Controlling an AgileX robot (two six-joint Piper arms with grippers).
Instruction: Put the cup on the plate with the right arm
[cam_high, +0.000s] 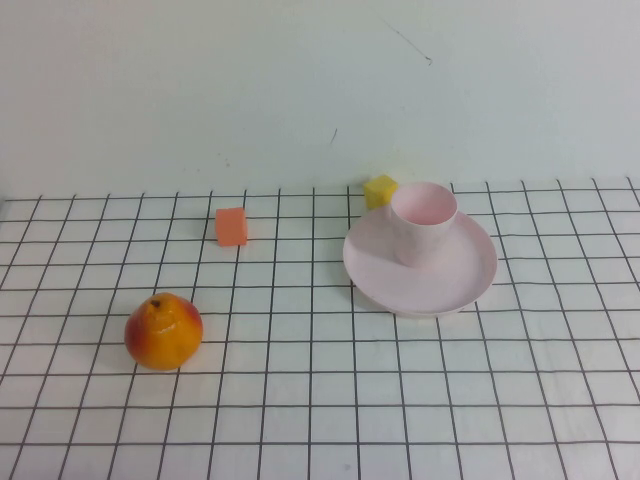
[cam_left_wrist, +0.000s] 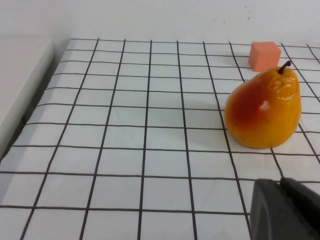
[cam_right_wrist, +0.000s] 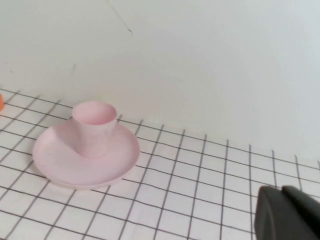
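The pale pink cup stands upright on the round pale pink plate, toward the plate's back. Both also show in the right wrist view, the cup on the plate. My right gripper is shut and empty, well away from the plate over the grid cloth; neither arm shows in the high view. My left gripper is shut and empty, near the pear.
An orange-yellow pear lies at the front left, also in the left wrist view. An orange cube sits behind it. A yellow cube sits just behind the plate. A white wall rises behind the table.
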